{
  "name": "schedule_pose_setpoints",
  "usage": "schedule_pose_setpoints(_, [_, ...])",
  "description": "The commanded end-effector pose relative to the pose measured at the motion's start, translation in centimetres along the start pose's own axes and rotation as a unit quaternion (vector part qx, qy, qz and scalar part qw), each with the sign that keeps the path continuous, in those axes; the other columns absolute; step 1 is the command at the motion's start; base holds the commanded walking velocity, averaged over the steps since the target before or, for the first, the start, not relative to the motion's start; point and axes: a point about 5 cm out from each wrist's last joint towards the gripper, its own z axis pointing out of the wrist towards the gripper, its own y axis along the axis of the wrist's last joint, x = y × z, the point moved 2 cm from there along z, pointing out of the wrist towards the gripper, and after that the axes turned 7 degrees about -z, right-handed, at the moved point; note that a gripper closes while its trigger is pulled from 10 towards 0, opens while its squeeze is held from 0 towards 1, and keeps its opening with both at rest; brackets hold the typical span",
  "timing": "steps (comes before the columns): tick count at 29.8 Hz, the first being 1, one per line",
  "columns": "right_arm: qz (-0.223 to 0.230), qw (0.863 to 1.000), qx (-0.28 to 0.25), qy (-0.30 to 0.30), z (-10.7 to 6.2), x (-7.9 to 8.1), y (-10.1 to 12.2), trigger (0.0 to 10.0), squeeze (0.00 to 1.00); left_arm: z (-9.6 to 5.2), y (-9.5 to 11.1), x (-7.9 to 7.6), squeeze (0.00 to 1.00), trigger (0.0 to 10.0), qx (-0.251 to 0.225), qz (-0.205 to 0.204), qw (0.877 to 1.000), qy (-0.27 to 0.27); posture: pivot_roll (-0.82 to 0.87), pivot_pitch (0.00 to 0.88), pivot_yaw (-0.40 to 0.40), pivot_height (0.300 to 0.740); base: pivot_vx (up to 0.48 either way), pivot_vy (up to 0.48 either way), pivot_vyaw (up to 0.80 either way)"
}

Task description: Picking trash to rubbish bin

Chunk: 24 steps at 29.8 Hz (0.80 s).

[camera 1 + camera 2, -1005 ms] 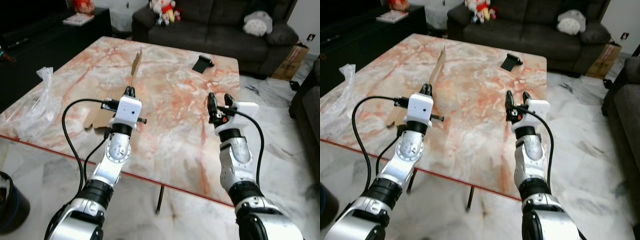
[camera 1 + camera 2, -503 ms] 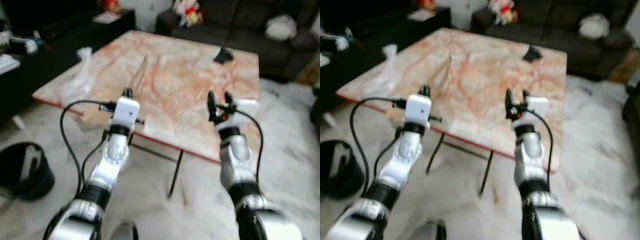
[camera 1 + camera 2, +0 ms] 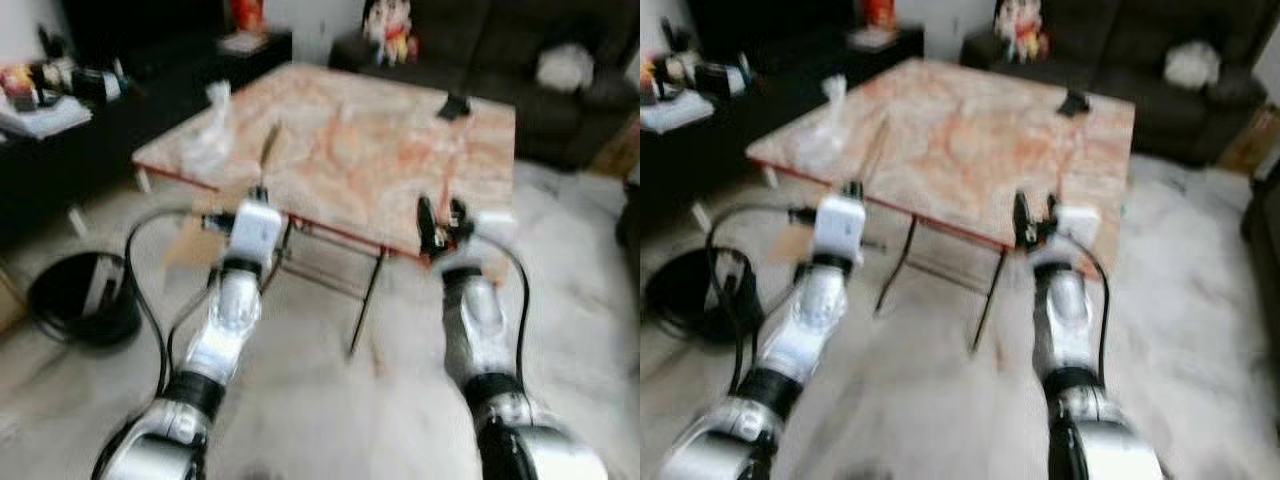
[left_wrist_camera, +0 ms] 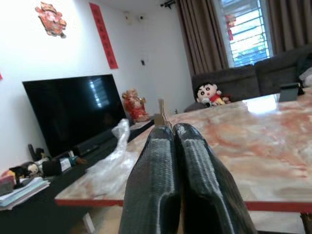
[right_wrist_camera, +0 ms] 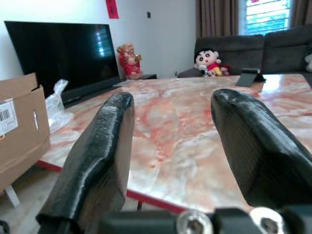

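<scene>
Cardboard piece [image 3: 192, 240]: brown, flat, gripped by left gripper [image 3: 258, 190]; blurred in left eye view, lower left of table edge, a thin strip [image 3: 268, 148] rising above the fingers.
Left gripper: fingers [image 4: 156, 165] pressed together in left wrist view, a sliver of cardboard [image 4: 160, 113] poking up between the tips.
Right gripper [image 3: 443, 215]: fingers spread wide, holding nothing; raised at centre right of frame, in front of the table's near edge.
Right wrist view: both black fingers [image 5: 97, 161] apart, marble top between them; brown box with barcode label [image 5: 19, 124] at left edge of frame, clearer here than in the head views.
Rubbish bin [image 3: 82, 298]: black, round, on the floor at left of frame, well apart from both grippers.
Table [image 3: 400, 150]: orange-veined marble, red rim, thin dark legs.
Plastic bag [image 3: 210, 135]: clear, crumpled, on the table's left corner; also in left wrist view [image 4: 114, 158].
Dark object [image 3: 455, 105]: small, on the table's far right part.
Sofa [image 3: 560, 110]: dark, behind the table, with a pale cushion [image 3: 565, 68].
Television [image 4: 73, 112]: black, shown by the wrist views, on the far wall.
Doll [image 4: 208, 93]: on the sofa end.
</scene>
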Motion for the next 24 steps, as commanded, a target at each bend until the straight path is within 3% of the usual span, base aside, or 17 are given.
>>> schedule_pose_setpoints(1, [-0.003,1.000,0.001,0.001,0.4,-0.1,0.3,10.0,0.00,0.6,0.8,0.0,0.00,10.0,-0.017,0.002,1.000,-0.003,0.20,0.000,-0.097,0.740,-0.281,0.000,0.00])
schedule_pose_setpoints(5, [-0.005,1.000,0.026,-0.003,-0.2,-0.6,-0.7,10.0,0.00,0.1,-0.4,-0.1,0.00,10.0,0.013,-0.001,1.000,-0.010,0.20,0.000,-0.101,0.740,-0.133,0.000,0.00])
schedule_pose_setpoints(10, [-0.010,0.996,0.087,-0.017,-2.1,-1.6,-3.4,10.0,0.00,-2.0,-3.6,0.4,0.00,10.0,0.083,-0.003,0.996,-0.015,0.20,0.000,-0.101,0.740,0.000,0.000,0.00])
schedule_pose_setpoints(14, [-0.010,0.996,0.092,-0.018,-2.2,-1.7,-3.6,10.0,0.00,-2.1,-3.8,0.5,0.00,10.0,0.087,-0.002,0.996,-0.015,0.20,0.000,-0.101,0.740,0.000,0.000,0.00])
schedule_pose_setpoints(15, [-0.010,0.993,0.118,-0.026,-3.2,-2.2,-4.6,10.0,0.00,-2.9,-4.9,0.7,0.00,10.0,0.111,0.000,0.994,-0.016,0.20,0.000,-0.101,0.740,0.000,0.000,0.00])
schedule_pose_setpoints(17, [-0.011,0.981,0.188,-0.046,-5.8,-3.5,-7.2,10.0,0.00,-5.7,-8.1,1.2,0.00,10.0,0.195,-0.006,0.980,-0.025,0.20,0.000,-0.101,0.740,0.000,0.000,0.00])
schedule_pose_setpoints(20, [-0.008,0.972,0.229,-0.057,-7.4,-4.2,-8.6,10.0,0.00,-7.5,-10.1,1.2,0.00,10.0,0.259,-0.026,0.965,-0.029,0.20,0.000,-0.101,0.740,0.000,0.000,0.00])
schedule_pose_setpoints(24, [0.001,0.951,0.295,-0.087,-10.4,-5.4,-10.7,10.0,0.00,-10.8,-12.8,1.7,0.00,10.0,0.350,-0.046,0.935,-0.018,0.20,0.000,-0.101,0.740,0.000,0.000,0.00])
